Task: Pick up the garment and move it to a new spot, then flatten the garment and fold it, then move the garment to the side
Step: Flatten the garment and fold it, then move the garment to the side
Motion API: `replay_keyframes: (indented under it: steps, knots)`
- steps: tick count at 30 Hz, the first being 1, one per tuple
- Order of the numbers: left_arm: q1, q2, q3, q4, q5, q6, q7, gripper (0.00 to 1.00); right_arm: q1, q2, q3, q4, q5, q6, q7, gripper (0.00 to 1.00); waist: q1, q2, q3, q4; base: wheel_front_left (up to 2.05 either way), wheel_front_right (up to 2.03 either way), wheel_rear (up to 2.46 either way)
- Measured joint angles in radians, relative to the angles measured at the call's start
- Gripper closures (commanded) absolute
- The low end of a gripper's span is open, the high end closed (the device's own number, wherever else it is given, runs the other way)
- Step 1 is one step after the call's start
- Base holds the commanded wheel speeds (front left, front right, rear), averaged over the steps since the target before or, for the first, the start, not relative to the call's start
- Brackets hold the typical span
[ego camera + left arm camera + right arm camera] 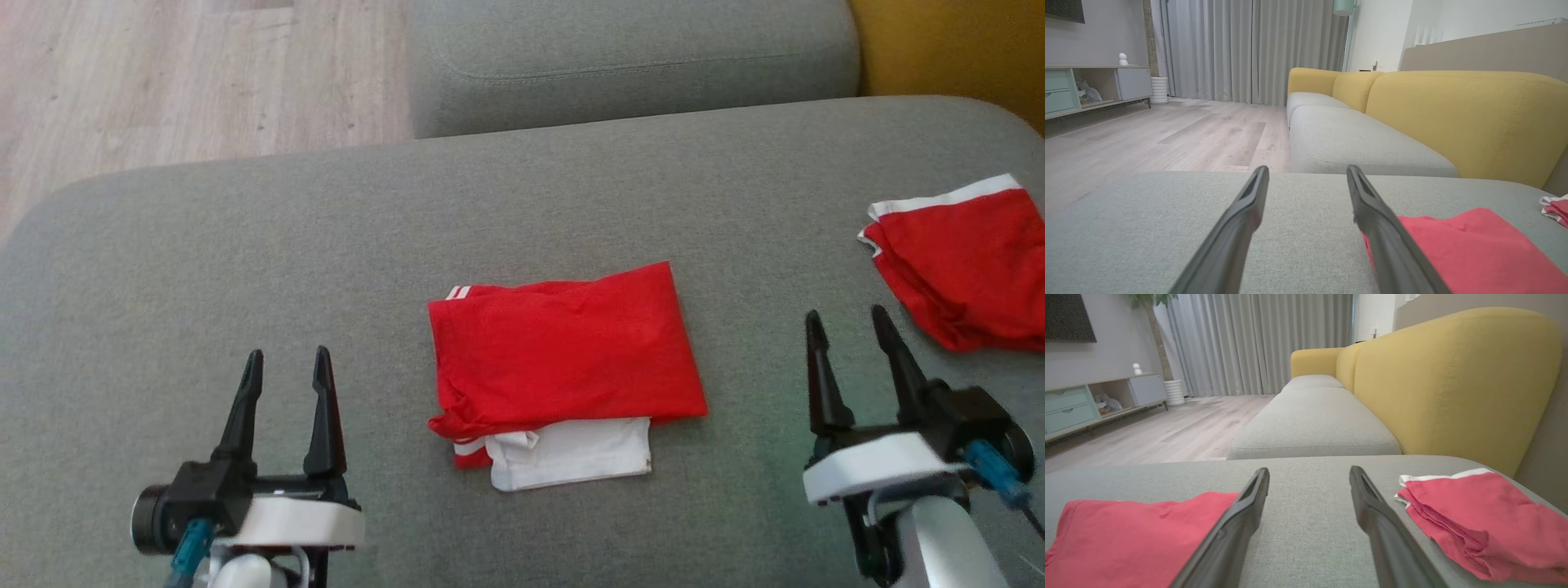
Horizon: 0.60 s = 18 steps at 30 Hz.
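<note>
The folded red fabric garment with white trim (563, 359) is lying flat at the middle of the grey upholstered sofa cushion (204, 245) — a white layer is peeking out from under its near edge. The left hand (289, 354) is hanging released to its left and the right hand (847, 313) released to its right, both apart from it. A second folded red-and-white garment (963, 269) is sitting near the cushion's right edge.

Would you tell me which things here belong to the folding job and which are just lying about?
Job: folded red-and-white garment at centre; open left gripper; open right gripper.
Lying about: white-trimmed red folded garment, far right; grey fabric sofa cushion.
</note>
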State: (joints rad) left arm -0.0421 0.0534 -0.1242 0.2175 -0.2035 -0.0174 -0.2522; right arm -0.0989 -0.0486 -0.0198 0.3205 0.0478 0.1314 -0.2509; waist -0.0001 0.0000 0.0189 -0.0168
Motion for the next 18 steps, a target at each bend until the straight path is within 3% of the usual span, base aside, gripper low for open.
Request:
replay_keyframes:
  steps: [18]
  knots:
    - [0.007,-0.003,0.019,0.004,-0.008,-0.001,0.000,0.00,0.039,0.002,0.006,-0.049,0.040,0.000,0.001,0.00,0.0000,0.0000,-0.015,-0.009,0.00,0.00,0.00]
